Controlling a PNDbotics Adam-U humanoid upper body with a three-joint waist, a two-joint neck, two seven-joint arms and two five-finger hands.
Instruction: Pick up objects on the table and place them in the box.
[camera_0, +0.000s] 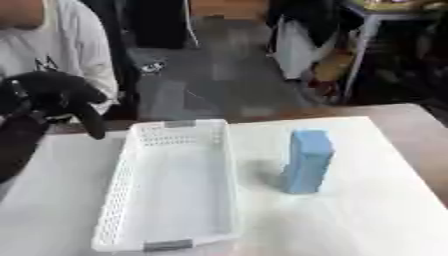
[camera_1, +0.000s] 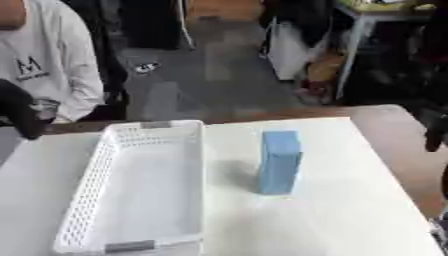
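Note:
A light blue rectangular block (camera_0: 307, 161) stands upright on the white table, just right of the white perforated basket (camera_0: 124, 190), whose inside shows nothing. My left hand (camera_0: 54, 95) hangs above the table's far left corner, left of the basket's far end, with its fingers drooping relaxed and holding nothing. At the right edge of the right eye view a dark part of my right hand (camera_1: 434, 134) shows beyond the table's side, well right of the block. Its fingers are mostly out of view.
The white table (camera_0: 350, 225) has a brown strip along its far and right edges. A person in a white top sits just behind the far left corner. Dark floor and cluttered furniture lie beyond.

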